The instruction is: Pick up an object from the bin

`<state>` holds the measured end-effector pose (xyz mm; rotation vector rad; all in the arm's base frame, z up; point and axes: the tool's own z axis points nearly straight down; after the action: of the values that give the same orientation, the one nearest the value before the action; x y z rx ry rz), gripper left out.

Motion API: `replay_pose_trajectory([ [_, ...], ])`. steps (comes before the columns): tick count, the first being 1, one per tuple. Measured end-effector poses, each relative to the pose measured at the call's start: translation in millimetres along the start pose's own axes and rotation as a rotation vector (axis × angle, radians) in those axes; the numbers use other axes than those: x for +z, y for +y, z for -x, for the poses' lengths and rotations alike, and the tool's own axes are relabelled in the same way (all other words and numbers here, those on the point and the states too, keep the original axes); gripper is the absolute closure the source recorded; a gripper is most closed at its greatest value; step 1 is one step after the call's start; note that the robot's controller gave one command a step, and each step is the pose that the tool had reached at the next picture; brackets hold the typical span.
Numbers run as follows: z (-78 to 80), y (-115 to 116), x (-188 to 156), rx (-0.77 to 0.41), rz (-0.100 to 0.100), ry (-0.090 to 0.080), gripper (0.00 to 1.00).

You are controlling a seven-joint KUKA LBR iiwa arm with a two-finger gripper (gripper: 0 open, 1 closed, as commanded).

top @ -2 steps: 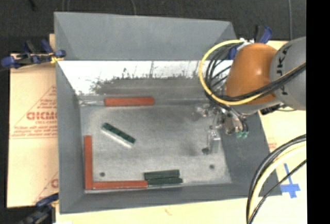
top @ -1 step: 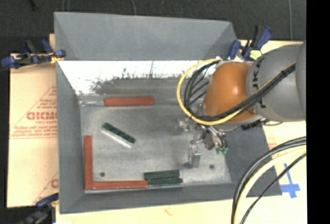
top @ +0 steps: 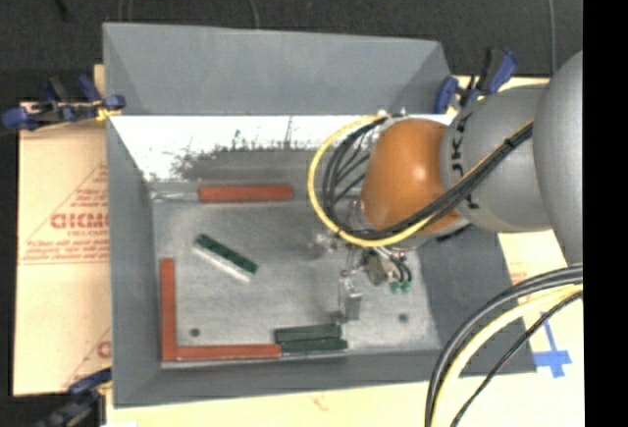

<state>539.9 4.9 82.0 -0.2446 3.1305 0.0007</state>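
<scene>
My gripper [top: 349, 301] hangs low over the right half of the bin floor, under the orange cover, with nothing seen in it. Just in front of it, a dark green flat bar [top: 310, 341] lies along the front wall. It sits a little to the left of and below the gripper, apart from it. A second green bar [top: 226, 255] lies slanted on the floor well to the left.
A red bar [top: 245, 192] lies along the back of the floor. A red L-shaped strip [top: 169, 307] runs down the left wall and along the front, meeting the dark green bar. The arm and its cables cover the bin's right side.
</scene>
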Motion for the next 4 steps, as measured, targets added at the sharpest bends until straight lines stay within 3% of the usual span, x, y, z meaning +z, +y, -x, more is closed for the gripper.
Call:
replay_pose_trajectory([
  [1,-26.7,-4.2,4.8,-0.084,0.000,-0.007,0.00],
  [3,-47.1,0.9,6.4,-0.039,-0.003,-0.002,0.00],
  [4,-60.0,20.0,9.3,-0.243,-0.004,0.000,1.00],
])
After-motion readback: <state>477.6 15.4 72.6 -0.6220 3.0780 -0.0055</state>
